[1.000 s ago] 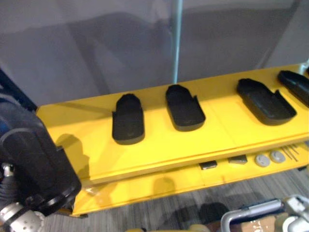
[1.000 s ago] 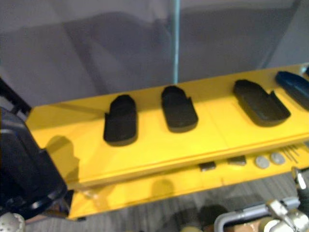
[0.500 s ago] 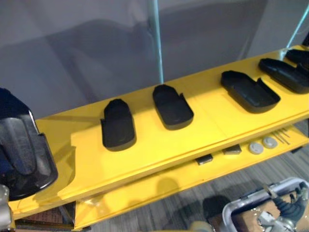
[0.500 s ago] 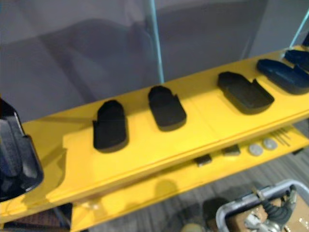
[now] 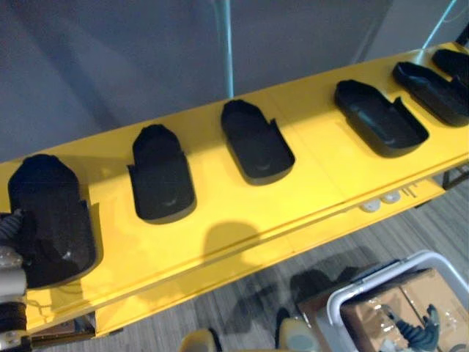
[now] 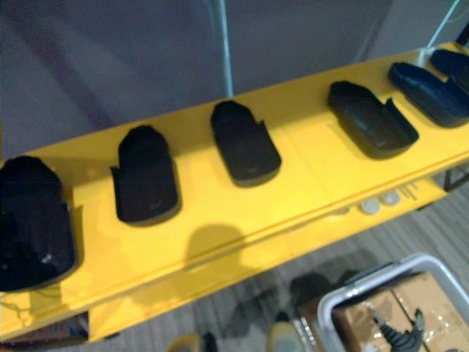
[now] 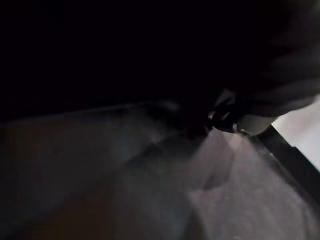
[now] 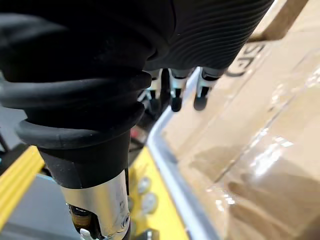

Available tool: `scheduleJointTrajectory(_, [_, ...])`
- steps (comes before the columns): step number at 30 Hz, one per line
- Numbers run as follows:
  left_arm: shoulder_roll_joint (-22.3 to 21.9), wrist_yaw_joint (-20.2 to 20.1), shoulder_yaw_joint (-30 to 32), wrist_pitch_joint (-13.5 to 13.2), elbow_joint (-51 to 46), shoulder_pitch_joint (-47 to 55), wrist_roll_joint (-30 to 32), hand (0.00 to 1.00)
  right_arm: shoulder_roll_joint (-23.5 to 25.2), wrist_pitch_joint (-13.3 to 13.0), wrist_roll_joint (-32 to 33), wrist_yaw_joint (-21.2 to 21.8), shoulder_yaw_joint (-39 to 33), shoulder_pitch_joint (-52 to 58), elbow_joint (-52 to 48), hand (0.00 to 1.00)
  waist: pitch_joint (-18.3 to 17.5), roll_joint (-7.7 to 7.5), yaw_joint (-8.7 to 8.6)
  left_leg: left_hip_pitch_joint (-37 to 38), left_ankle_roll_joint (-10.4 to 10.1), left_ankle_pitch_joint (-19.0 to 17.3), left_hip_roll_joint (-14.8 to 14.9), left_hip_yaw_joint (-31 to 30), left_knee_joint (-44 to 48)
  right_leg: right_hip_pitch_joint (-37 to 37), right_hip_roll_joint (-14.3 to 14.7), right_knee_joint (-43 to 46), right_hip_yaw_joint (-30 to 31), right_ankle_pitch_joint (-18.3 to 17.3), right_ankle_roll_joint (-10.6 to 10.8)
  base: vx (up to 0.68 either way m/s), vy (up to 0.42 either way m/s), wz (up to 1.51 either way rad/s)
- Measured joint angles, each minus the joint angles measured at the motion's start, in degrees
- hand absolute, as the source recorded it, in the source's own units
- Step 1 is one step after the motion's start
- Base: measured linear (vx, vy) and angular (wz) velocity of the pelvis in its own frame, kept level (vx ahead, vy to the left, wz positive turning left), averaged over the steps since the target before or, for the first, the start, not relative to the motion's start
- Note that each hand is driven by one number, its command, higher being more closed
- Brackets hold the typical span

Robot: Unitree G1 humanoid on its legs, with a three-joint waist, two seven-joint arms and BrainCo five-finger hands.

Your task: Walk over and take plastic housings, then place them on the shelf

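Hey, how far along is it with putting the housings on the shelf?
Done: five housings lie along the yellow shelf. In hand: a sixth housing at the left end, the left hand against it. Left: letting go; the right hand hangs open, empty.

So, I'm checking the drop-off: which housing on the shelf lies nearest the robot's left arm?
The leftmost housing, at the shelf's left end, right against the left arm; the others lie spaced out farther right.

The leftmost housing (image 5: 50,216) now lies on the shelf (image 5: 315,165).
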Motion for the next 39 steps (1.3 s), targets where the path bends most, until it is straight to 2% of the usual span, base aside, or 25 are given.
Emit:
scheduleJointTrajectory(3, [-0.70, 0.12, 0.08, 0.99, 1.14, 0.40, 0.94, 1.00, 0.00, -0.05, 0.01, -0.01, 0.25, -0.14, 0.21, 0.00, 0.11, 0.19, 0.03, -0.87, 0.01, -0.53, 0.22, 0.12, 1.08, -0.60, 0.15, 0.15, 0.40, 0.03, 0.05, -0.02, 0.029, -0.04])
scheduleJointTrajectory(4, [-0.70, 0.38, 0.16, 1.04, 1.25, 0.36, 0.97, 0.00, -0.01, -0.05, 0.03, -0.01, 0.21, -0.13, 0.31, 0.00, 0.30, 0.20, 0.06, -1.07, 0.03, -0.59, 0.28, 0.12, 1.31, -0.70, 0.19, 0.15, 0.41, 0.05, 0.08, -0.02, 0.011, -0.04])
scheduleJointTrajectory(7, [-0.70, 2.86, 0.22, 1.47, 2.28, 0.71, 1.07, 0.00, -0.02, -0.05, 1.06, 0.01, 0.18, -0.15, 1.29, 0.00, 1.22, 0.41, 0.15, -0.94, 0.00, -0.71, 0.66, 0.36, 1.59, -0.74, 0.53, 0.29, 0.78, 0.07, 0.09, -0.02, 0.001, -0.07])
scheduleJointTrajectory(9, [-0.73, 6.79, 0.24, 1.84, 3.90, 0.85, 0.70, 0.00, -0.03, -0.06, 1.80, 0.09, 0.13, -0.16, 1.36, 0.00, 1.74, 0.44, 0.00, -0.93, -0.01, -0.72, 0.86, 0.48, 1.54, -0.97, 0.77, 0.37, 1.02, 0.07, 0.09, -0.01, -0.011, -0.06])
scheduleJointTrajectory(15, [-0.73, 16.04, 0.25, 0.80, 4.08, -0.57, -0.84, 0.00, -0.36, -0.38, 2.16, 0.31, 0.06, -0.38, 3.78, 0.00, 2.59, 0.23, 0.08, -1.84, 0.02, -0.70, 0.76, 0.63, 1.57, -2.46, 0.79, 0.95, 1.48, 0.09, 0.13, -0.01, 0.000, -0.02])
scheduleJointTrajectory(17, [-0.72, 21.85, 0.28, -0.55, 3.76, -1.97, -0.99, 0.00, -0.35, -1.43, 2.16, 0.38, 0.07, -0.38, 4.21, 0.00, 2.59, 0.23, 0.03, -1.75, 0.03, -0.68, 0.65, 0.57, 1.50, -2.43, 0.73, 0.94, 1.59, 0.09, 0.13, 0.00, 0.000, 0.00])
scheduleJointTrajectory(19, [-0.66, 29.74, 0.33, -2.66, 2.92, -4.06, -1.57, 0.00, -0.35, -3.24, 2.11, 0.99, 0.15, -0.40, 4.78, 0.00, 2.59, 0.23, 0.01, -1.58, 0.06, -0.65, 0.60, 0.52, 1.40, -2.15, 0.71, 0.78, 1.61, 0.08, 0.13, 0.00, 0.000, 0.00])
scheduleJointTrajectory(20, [-0.64, 31.39, 0.34, -3.15, 2.13, -4.42, -2.12, 0.00, -0.35, -3.59, 2.06, 1.05, 0.25, -0.40, 4.94, 0.00, 2.59, 0.23, 0.02, -1.43, 0.06, -0.64, 0.59, 0.48, 1.33, -1.98, 0.72, 0.65, 1.58, 0.08, 0.13, 0.00, 0.000, 0.00])
scheduleJointTrajectory(21, [-0.63, 34.81, 0.34, -5.17, 1.02, -5.11, -4.27, 0.00, -0.35, -3.99, 1.52, 0.85, 0.40, -0.43, 5.30, 0.00, 2.59, 0.24, 0.05, -0.51, 0.08, -0.57, 0.53, 0.46, 1.03, -1.29, 0.72, 0.26, 1.55, 0.09, 0.13, 0.00, 0.000, 0.00])
scheduleJointTrajectory(22, [-0.60, 36.56, 0.34, -6.39, 0.61, -5.63, -5.63, 0.00, -0.34, -4.17, 1.25, 0.38, 0.66, -0.44, 5.44, 0.00, 2.60, 0.25, 0.04, 0.02, 0.11, -0.44, 0.50, 0.46, 0.68, -0.78, 0.71, 0.11, 1.52, 0.08, 0.13, 0.00, 0.000, 0.00])
scheduleJointTrajectory(24, [-0.44, 43.47, 0.35, -12.31, -2.64, -7.63, -10.11, 0.00, -0.14, -5.64, -0.41, -2.60, 2.38, -0.52, 5.87, 0.00, 2.47, 0.10, -0.03, 1.46, 0.08, 0.45, -0.12, 0.25, -1.19, 0.53, 0.42, -0.60, 1.47, 0.08, 0.12, 0.00, -0.005, 0.06])
scheduleJointTrajectory(25, [-0.44, 44.97, 0.39, -13.80, -3.89, -8.19, -10.39, 0.00, -0.06, -6.21, -0.78, -3.35, 2.84, -0.59, 5.86, 0.00, 2.37, 0.00, -0.04, 1.63, 0.17, 0.95, -0.39, 0.12, -1.80, 0.59, 0.22, -0.79, 1.40, 0.08, 0.12, 0.02, -0.017, 0.13])
scheduleJointTrajectory(26, [-0.43, 47.48, 0.55, -16.78, -7.12, -8.88, -10.39, 0.00, 0.04, -7.53, -1.72, -4.64, 3.69, -0.81, 5.68, 0.00, 2.35, -0.02, -0.08, 2.33, 0.25, 1.89, -0.93, -0.17, -3.32, 0.67, -0.18, -1.02, 1.17, 0.12, 0.16, 0.00, -0.027, 0.22])
scheduleJointTrajectory(27, [-0.44, 49.17, 0.57, -19.86, -11.01, -9.13, -10.38, 0.00, 0.21, -8.34, -2.93, -5.44, 4.29, -0.91, 5.44, 0.00, 2.19, 0.23, -0.37, 2.49, 0.20, 2.64, -1.28, -0.78, -4.44, 1.23, -0.46, -1.65, 0.35, 0.32, 0.09, 0.01, -0.030, 0.25])
scheduleJointTrajectory(28, [-0.44, 49.92, 0.57, -21.50, -13.03, -9.17, -10.36, 0.00, 0.28, -8.88, -3.36, -5.62, 4.67, -0.92, 5.43, 0.00, 1.96, 0.40, -0.35, 2.82, 0.12, 2.91, -1.29, -0.82, -4.93, 1.53, -0.46, -2.06, 0.08, 0.46, 0.08, 0.01, -0.030, 0.18])
scheduleJointTrajectory(30, [-0.65, 51.21, 0.91, -27.26, -19.37, -8.29, -10.43, 0.00, 0.70, -10.24, -5.43, -6.14, 5.60, -1.43, 5.18, 0.00, -0.18, 0.90, -0.18, 3.66, -0.16, 3.96, -1.30, -0.90, -6.92, 2.51, -0.30, -3.16, -0.53, 0.68, -0.11, 0.03, -0.037, 0.09])
scheduleJointTrajectory(31, [-0.90, 51.29, 0.94, -28.06, -21.10, -7.74, -10.42, 0.00, 0.72, -10.53, -5.49, -6.14, 5.81, -1.56, 4.97, 0.00, -0.56, 1.05, -0.19, 4.27, -0.13, 4.18, -1.29, -0.93, -7.47, 3.21, -0.28, -3.62, -0.84, 0.74, -0.15, 0.04, -0.042, 0.15])
scheduleJointTrajectory(33, [-5.76, 50.85, 3.16, -32.29, -30.31, -3.52, -12.13, 0.00, 0.86, -11.71, -5.72, -5.94, 6.27, -1.73, 3.84, 0.00, -2.94, 1.89, -0.20, 6.32, -0.23, 4.95, -1.48, -1.97, -9.86, 5.33, -0.23, -5.16, -1.77, 0.89, -0.26, 0.06, -0.035, 0.14])
scheduleJointTrajectory(34, [-7.97, 50.34, 3.96, -32.99, -33.14, -1.80, -12.42, 0.00, 1.06, -11.76, -5.79, -5.82, 6.31, -1.62, 2.87, 0.00, -3.45, 2.15, -0.19, 6.70, -0.32, 5.21, -1.60, -2.54, -10.61, 5.67, -0.27, -5.39, -2.05, 0.89, -0.26, 0.05, -0.026, 0.20])
scheduleJointTrajectory(36, [-17.46, 48.05, 5.02, -35.77, -42.88, 6.95, -12.51, 0.00, 2.42, -12.01, -6.97, -4.65, 6.43, -1.54, -0.59, 0.00, -4.92, 2.58, -0.01, 7.60, -0.39, 6.15, -1.93, -3.98, -12.75, 7.13, -0.45, -6.40, -3.82, 0.90, -0.28, 0.04, -0.021, 0.35])
scheduleJointTrajectory(37, [-19.94, 47.16, 5.02, -36.33, -44.77, 9.39, -12.51, 0.00, 2.93, -12.02, -7.19, -4.30, 6.44, -1.53, -1.41, 0.00, -4.93, 2.52, 0.12, 7.94, -0.41, 6.40, -2.01, -4.15, -13.15, 7.62, -0.54, -6.68, -4.43, 0.90, -0.28, 0.02, -0.027, 0.37])
scheduleJointTrajectory(39, [-30.56, 43.24, 4.68, -38.35, -49.73, 19.49, -12.77, 0.00, 4.79, -12.04, -8.09, -3.31, 6.40, -1.20, -3.09, 0.00, -5.11, 1.92, 1.54, 8.22, -0.48, 7.11, -2.21, -6.03, -14.18, 9.08, -0.61, -7.90, -6.21, 1.13, -0.38, -0.01, -0.036, 0.38])
